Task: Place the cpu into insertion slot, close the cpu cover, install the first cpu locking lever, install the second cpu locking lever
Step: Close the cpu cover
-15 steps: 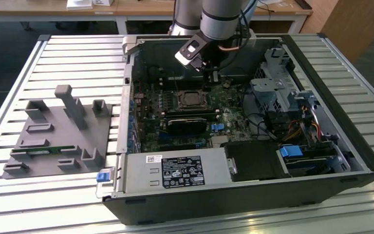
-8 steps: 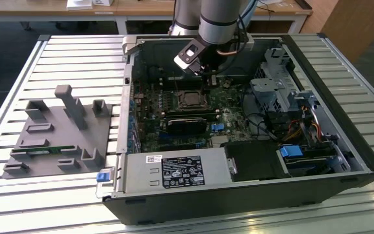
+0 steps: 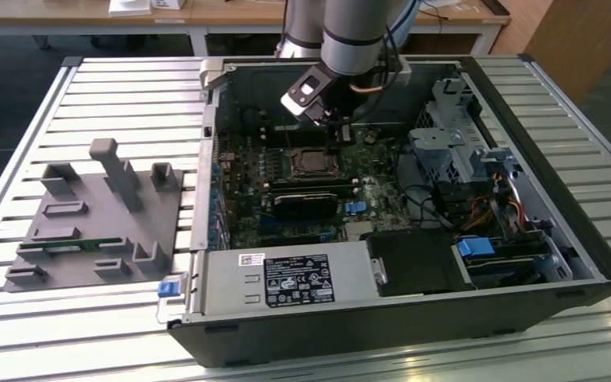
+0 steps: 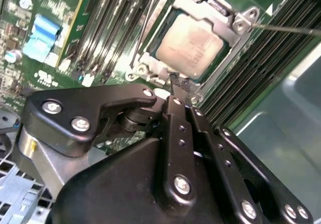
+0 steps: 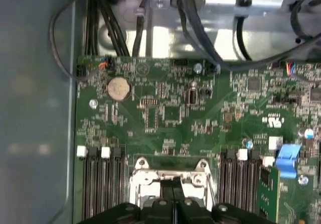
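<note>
Seated cpu (image 4: 193, 43) in insertion slot (image 3: 310, 163) under lowered cpu cover (image 4: 198, 2); locking lever rods (image 4: 291, 29) seemingly unlatched yet; pincer (image 4: 178, 86) closed tight, empty, at cover edge.

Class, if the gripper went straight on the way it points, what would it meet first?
Probably the near edge of the cpu cover, beside the cpu; the shut gripper points right at it, though depth is unclear.

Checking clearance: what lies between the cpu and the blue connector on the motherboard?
In the second wrist view, long black memory slots lie between the cpu and the blue connector.
</note>
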Robot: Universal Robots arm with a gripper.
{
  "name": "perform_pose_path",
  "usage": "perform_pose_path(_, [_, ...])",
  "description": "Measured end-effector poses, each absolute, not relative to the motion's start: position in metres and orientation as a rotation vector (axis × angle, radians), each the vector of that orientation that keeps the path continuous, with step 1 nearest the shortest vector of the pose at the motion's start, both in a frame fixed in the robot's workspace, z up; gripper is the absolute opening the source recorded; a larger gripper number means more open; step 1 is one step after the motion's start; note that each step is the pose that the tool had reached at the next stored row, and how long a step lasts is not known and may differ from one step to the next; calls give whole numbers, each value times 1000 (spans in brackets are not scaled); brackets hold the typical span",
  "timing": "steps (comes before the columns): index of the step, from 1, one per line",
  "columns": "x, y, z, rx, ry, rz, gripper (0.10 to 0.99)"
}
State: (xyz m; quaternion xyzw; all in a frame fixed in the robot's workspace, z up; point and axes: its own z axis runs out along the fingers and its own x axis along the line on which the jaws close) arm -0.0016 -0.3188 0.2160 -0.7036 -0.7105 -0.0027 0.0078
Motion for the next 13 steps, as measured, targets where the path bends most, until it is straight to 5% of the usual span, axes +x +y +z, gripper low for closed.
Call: perform_pose_path(13, [-18,-319,207,-2199,-2221,-9,106])
